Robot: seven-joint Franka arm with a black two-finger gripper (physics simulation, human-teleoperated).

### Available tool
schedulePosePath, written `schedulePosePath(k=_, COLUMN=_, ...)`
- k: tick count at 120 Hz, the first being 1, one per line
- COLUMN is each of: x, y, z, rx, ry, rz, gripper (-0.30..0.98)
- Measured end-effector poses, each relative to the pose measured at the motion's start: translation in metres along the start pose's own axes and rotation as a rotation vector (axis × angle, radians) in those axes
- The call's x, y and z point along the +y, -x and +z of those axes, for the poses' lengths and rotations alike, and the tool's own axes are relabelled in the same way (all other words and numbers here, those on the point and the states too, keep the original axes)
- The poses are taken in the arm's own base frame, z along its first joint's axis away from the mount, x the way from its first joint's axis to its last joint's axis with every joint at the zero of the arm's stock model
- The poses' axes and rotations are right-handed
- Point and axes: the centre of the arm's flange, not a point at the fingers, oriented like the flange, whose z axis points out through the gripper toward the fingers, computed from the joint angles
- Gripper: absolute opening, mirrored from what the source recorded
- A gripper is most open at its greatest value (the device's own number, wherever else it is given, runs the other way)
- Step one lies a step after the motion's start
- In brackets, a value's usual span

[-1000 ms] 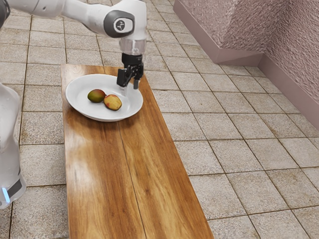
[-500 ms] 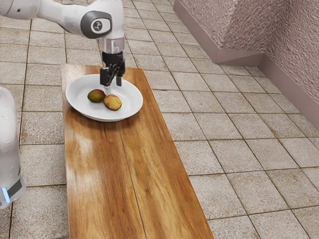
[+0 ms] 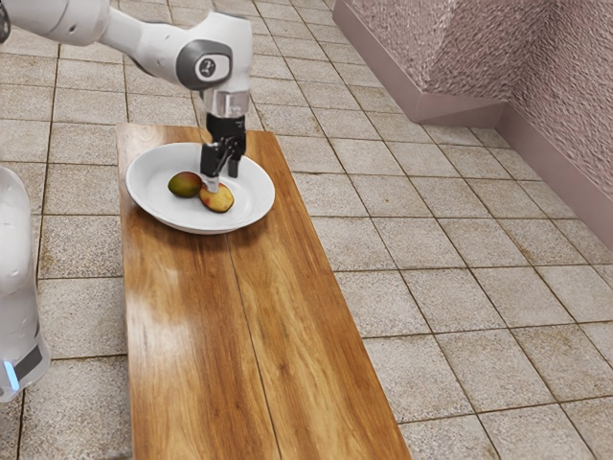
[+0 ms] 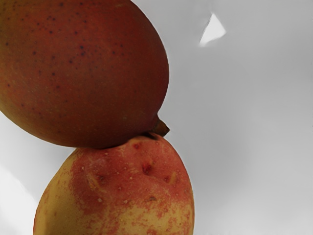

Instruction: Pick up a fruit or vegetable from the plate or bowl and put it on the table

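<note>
The table (image 3: pixel 192 335) is seen to be surfaced in grained wood, smooth and glossy, with pale reflections along its edge at the exterior view's left. The dish (image 3: pixel 136 192) is finished smooth, with bright glints. The dark fruit (image 4: pixel 83 73) is covered in smooth, speckled skin; the red-and-yellow fruit (image 4: pixel 122 191) is pitted. Rough-looking texture is shown on the floor tiles (image 3: pixel 460 297) and wall (image 3: pixel 575 105).

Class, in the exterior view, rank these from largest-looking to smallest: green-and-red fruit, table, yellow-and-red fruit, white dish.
1. Table
2. White dish
Unranked below these: green-and-red fruit and yellow-and-red fruit, which look too alike in size.
</note>
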Motion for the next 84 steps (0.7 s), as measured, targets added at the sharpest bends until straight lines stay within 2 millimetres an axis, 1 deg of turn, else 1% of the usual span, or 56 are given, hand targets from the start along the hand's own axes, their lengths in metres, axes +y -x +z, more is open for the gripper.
schedulePosePath(k=22, x=0.002, y=0.001, z=0.006, rx=0.003, ry=0.0, rz=0.005, gripper=0.69)
schedulePosePath(k=32, x=-0.001, y=0.01, z=0.007, rx=0.004, ry=0.002, rz=0.029, gripper=0.69)
schedulePosePath(k=44, x=-0.002, y=0.013, z=0.01, rx=0.007, ry=0.0, rz=0.036, gripper=0.69)
schedulePosePath(k=84, x=-0.006, y=0.007, z=0.026, rx=0.006, ry=-0.025, rz=0.027, gripper=0.68)
